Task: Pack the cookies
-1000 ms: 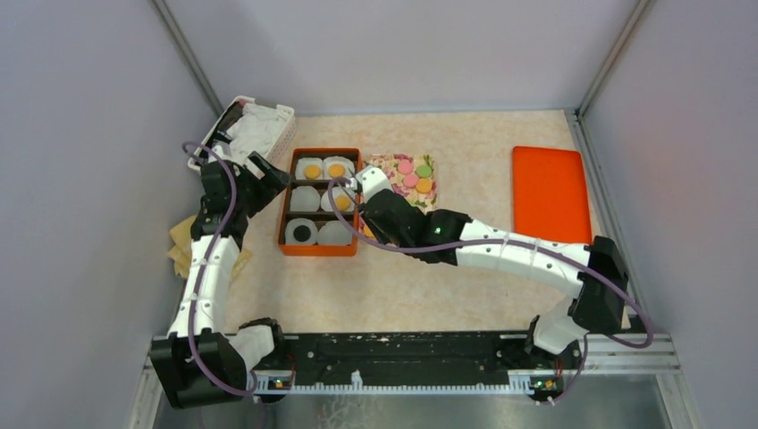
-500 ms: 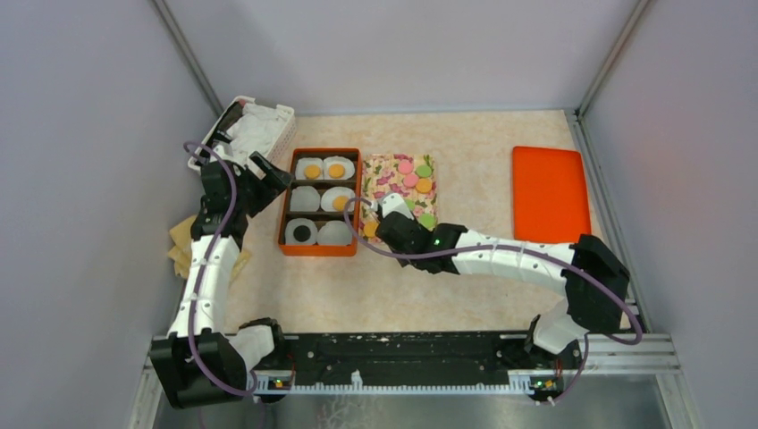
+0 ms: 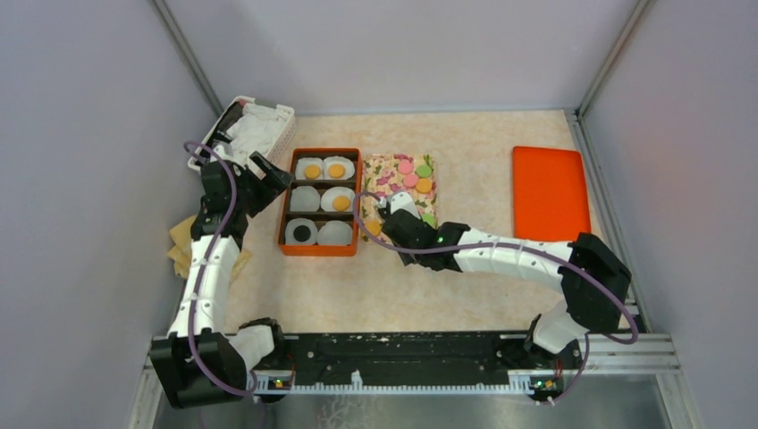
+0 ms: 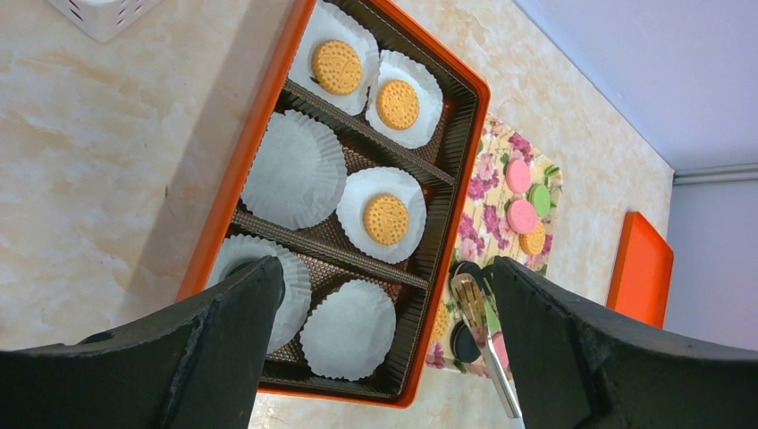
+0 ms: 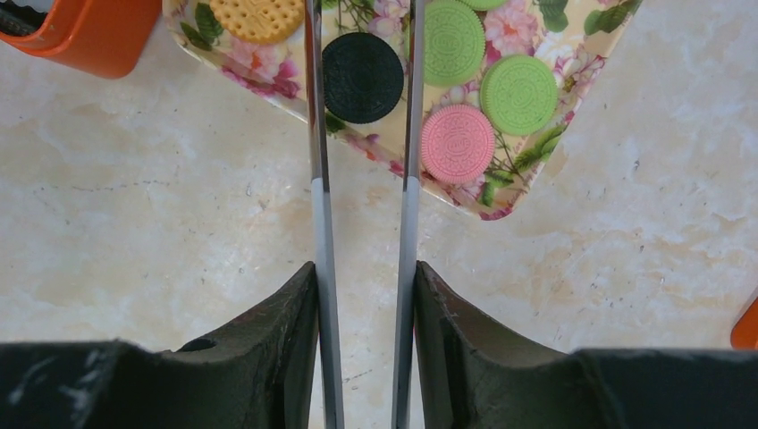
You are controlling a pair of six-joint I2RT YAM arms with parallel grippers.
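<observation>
My right gripper point(image 5: 362, 268) is shut on metal tongs point(image 5: 319, 179). The two tong arms straddle a black cookie point(image 5: 363, 78) at the near-left corner of the floral tray point(image 3: 386, 170); I cannot tell whether they touch it. Green cookies point(image 5: 519, 94), a pink one point(image 5: 458, 143) and an orange one point(image 5: 256, 16) lie around it. The orange box point(image 4: 232, 179) holds white paper cups, three with orange cookies point(image 4: 386, 219) and one with a black cookie point(image 3: 303, 233). My left gripper point(image 4: 384, 268) hangs open above the box's left edge, holding nothing.
A white basket point(image 3: 255, 125) stands at the back left. An orange lid point(image 3: 550, 192) lies flat at the right. Tan sheets point(image 3: 183, 246) lie beside the left arm. An empty paper cup point(image 4: 349, 329) sits in the box's near compartment.
My right arm has drawn back from over the box to the tray's near-left corner, bringing the tongs around the black cookie. The left arm has not moved.
</observation>
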